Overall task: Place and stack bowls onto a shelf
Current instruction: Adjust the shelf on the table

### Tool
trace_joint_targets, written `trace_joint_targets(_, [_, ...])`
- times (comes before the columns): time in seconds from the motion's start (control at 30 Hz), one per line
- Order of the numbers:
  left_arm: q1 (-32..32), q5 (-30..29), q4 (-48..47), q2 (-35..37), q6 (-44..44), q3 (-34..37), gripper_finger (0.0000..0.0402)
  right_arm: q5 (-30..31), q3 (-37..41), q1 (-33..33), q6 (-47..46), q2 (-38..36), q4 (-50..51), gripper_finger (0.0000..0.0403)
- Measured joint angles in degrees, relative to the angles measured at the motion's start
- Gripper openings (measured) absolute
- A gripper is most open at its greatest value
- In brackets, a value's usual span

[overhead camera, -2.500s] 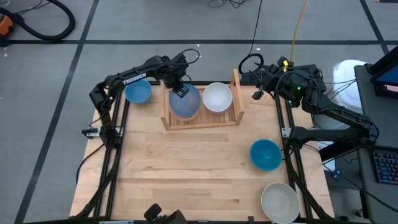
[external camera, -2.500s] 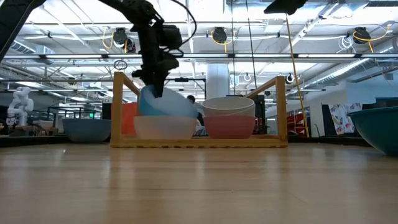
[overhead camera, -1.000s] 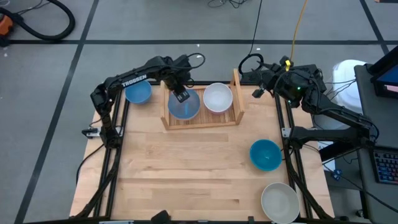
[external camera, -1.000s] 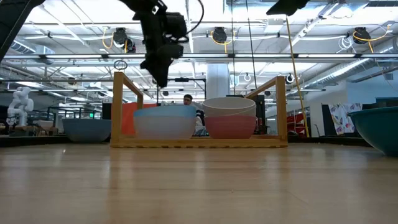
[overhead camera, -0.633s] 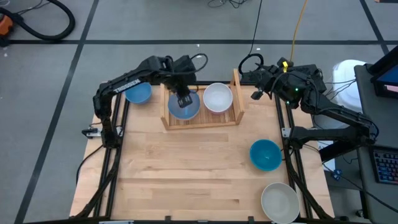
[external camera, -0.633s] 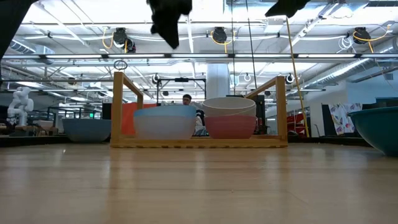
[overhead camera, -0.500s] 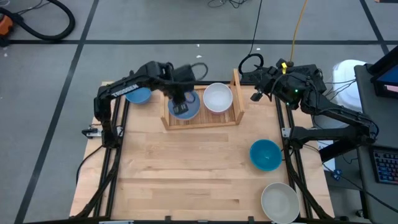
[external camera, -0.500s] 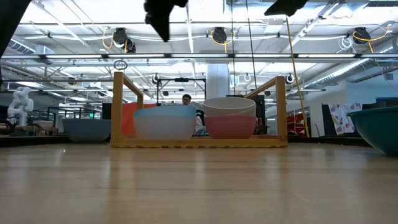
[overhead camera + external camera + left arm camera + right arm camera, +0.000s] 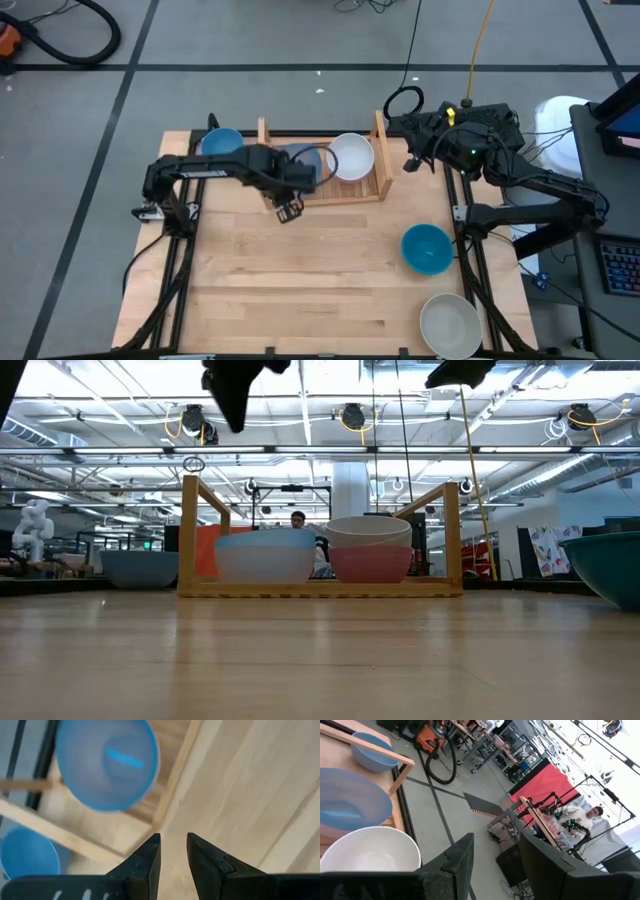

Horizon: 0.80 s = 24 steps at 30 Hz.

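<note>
Table of pale wood carries the shelf along its far edge, just behind the left gripper, which hangs over the shelf's front rail with its fingers a little apart and nothing between them. The lettering on that arm reads TROSSEN. Behind the gripper, in the shelf's left half, a blue bowl sits nested in a pale bowl; to its right a white bowl sits in a pink bowl. Another blue bowl stands on the table beyond the shelf's left board. Well to the gripper's right lie a teal bowl and, nearer the front edge, a grey-beige bowl. The right gripper waits past the shelf's right end, fingers parted and empty.
</note>
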State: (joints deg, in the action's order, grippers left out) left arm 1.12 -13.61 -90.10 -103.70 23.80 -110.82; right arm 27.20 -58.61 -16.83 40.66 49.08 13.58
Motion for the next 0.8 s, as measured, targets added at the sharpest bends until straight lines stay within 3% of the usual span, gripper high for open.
trace_joint_targets(0.37, [-2.27,0.0,0.39,-0.2,13.01,18.22,0.0099,-0.15,0.0,0.51,3.44,0.0,0.0,0.0153])
trace_joint_targets(0.8, [0.56,-2.12,6.03,-0.19,10.52,25.36,0.0099,-0.17,0.0,0.51,4.83,0.0,0.0,0.0153])
